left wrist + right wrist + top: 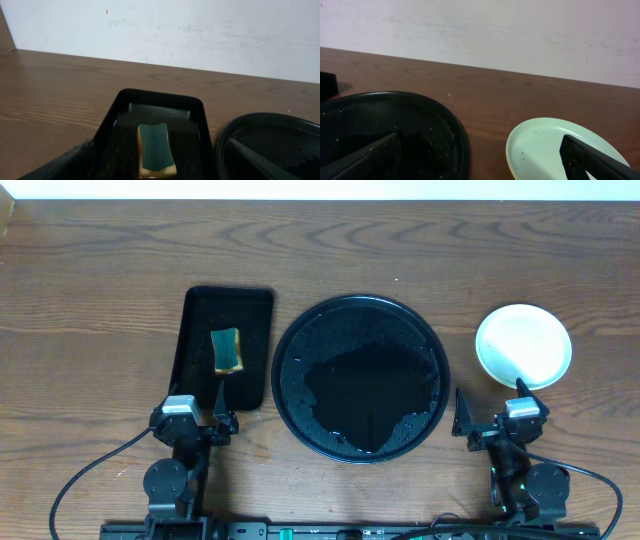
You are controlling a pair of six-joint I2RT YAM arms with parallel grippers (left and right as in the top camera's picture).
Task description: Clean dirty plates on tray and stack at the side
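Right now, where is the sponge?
In the overhead view the sponge lies green side up inside the small rectangular tray on the robot's left, immediately left of the round black tray.

Overhead straight down; low, close wrist views toward the wall point(200, 30) (tray point(290, 330) in all).

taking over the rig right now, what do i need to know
Left end effector: open, empty, by the rectangular tray holding the sponge.
Right end effector: open, empty, near the plates.
Plates: stacked on the table right of the round tray, pale aqua on top; count unclear.
Round tray: wet, no plates on it.
Done: cleaning and stacking, apparently.
Left: nothing obvious; check the stack.
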